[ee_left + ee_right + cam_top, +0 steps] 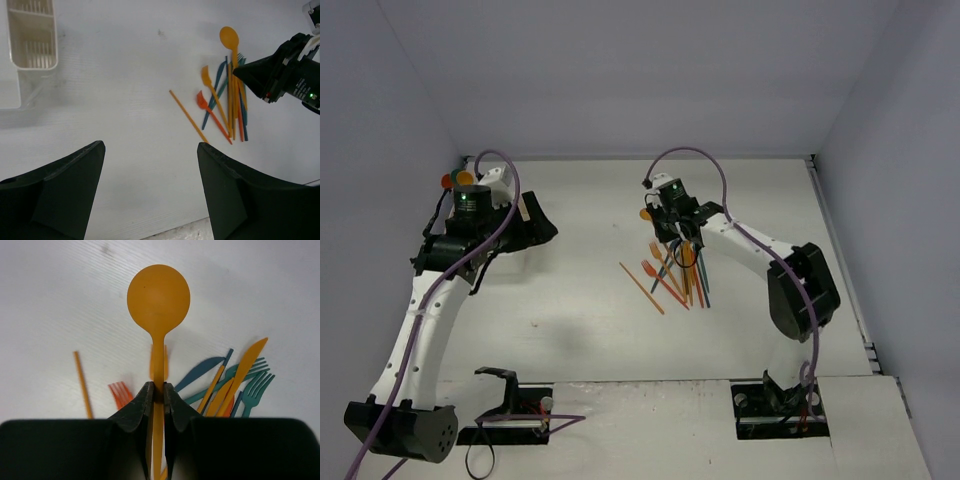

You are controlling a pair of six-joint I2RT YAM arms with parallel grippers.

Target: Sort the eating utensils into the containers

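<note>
The left arm reaches up the left side of the white table, its wrist bent over towards the middle; seen from its own camera, the left gripper hangs above the bare table with its two dark fingers standing wide apart and nothing between them; up in the far left corner of that view sit the containers, white open bins joined side by side, well apart from the cutlery, and what lies inside them cannot be made out; further right, a lone orange stick lies slanted on the table just beside the heap; next to it comes the pile of utensils, thin orange, red and teal pieces overlapping in a loose fan near the middle of the table; the right wrist view shows among them a red fork, a blue knife, an orange knife and teal forks; over the far end of the pile the right gripper is pinched tight on the handle of an orange spoon, whose round bowl juts out beyond the fingertips; whether the spoon is off the table cannot be told; the right arm bends in from the right side.
</note>
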